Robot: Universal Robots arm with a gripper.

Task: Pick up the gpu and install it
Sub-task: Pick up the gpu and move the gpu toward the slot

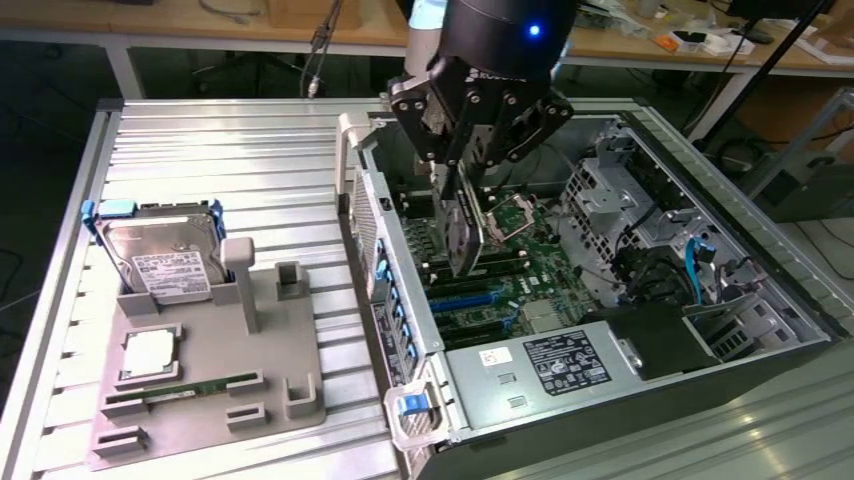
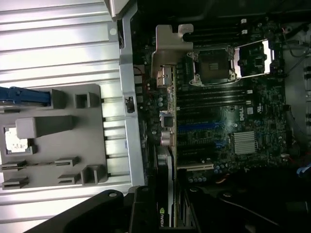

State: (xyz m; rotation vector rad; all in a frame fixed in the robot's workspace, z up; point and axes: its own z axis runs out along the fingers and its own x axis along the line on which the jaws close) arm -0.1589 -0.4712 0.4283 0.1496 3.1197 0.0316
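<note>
The jaws grip the top edge of the gpu point(image 1: 463, 230), which hangs on edge at upper centre of the exterior view, over the motherboard point(image 1: 541, 250) inside the open computer case point(image 1: 694, 395). At lower left, a grey tray point(image 1: 267, 400) holding a hard drive point(image 1: 160, 265) rests on the ribbed metal surface point(image 1: 227, 150).

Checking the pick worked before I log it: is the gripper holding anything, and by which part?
Yes: the gripper holds the gpu by its upper edge, and the card hangs on edge over the open computer case.
</note>
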